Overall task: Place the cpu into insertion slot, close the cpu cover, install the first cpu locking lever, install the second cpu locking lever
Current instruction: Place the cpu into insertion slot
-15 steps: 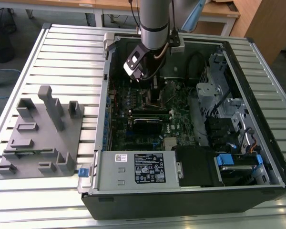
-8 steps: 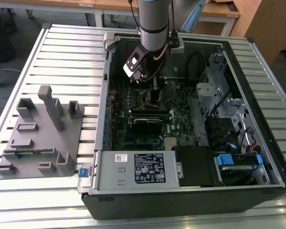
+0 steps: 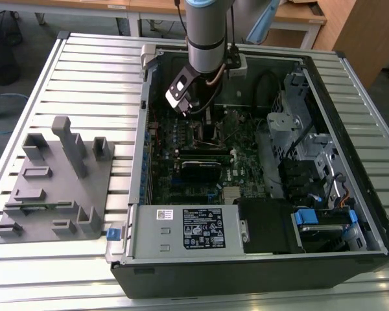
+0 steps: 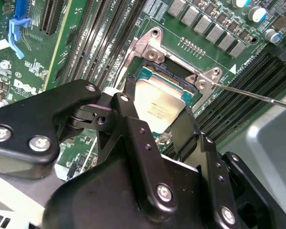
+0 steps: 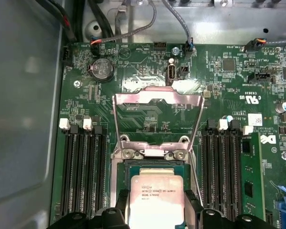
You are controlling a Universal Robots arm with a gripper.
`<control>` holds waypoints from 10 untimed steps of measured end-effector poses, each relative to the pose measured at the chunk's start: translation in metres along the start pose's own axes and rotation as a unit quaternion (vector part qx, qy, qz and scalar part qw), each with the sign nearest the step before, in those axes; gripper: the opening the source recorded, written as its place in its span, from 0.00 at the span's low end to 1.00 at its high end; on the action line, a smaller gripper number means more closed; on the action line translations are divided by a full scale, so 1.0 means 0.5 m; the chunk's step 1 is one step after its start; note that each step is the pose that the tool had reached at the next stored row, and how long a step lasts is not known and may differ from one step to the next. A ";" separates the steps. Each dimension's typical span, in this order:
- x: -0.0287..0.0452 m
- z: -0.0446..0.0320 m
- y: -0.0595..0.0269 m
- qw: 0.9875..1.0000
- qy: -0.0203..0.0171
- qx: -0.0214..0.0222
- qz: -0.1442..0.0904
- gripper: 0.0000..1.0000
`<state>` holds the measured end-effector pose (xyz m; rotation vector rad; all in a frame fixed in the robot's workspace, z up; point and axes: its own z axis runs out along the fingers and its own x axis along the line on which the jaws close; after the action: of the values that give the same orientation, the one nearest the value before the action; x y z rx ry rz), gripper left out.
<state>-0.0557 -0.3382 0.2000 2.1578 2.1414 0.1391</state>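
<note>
Step 1: seating the cpu in the insertion slot, 12 o'clock from the power supply box, exterior view. Clamped edgewise by the gripper; likely needs level release.

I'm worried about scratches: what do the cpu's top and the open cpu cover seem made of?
The cpu top looks like dull grey metal, matte, with dark print. The cpu cover looks like thin stamped sheet metal, shinier, with bright glints along its bars; probably steel, but the alloy can't be told.

The arm was a silver-grey cylinder with a black band; the gripper was black linked plates with silver screws.
</note>
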 end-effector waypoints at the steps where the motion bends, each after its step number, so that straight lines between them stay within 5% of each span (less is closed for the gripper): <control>1: 0.000 0.000 0.000 1.000 0.000 0.000 0.001 0.54; 10: 0.000 0.005 -0.001 1.000 -0.001 0.000 0.006 0.54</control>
<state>-0.0556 -0.3381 0.1978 2.1698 2.1286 0.1391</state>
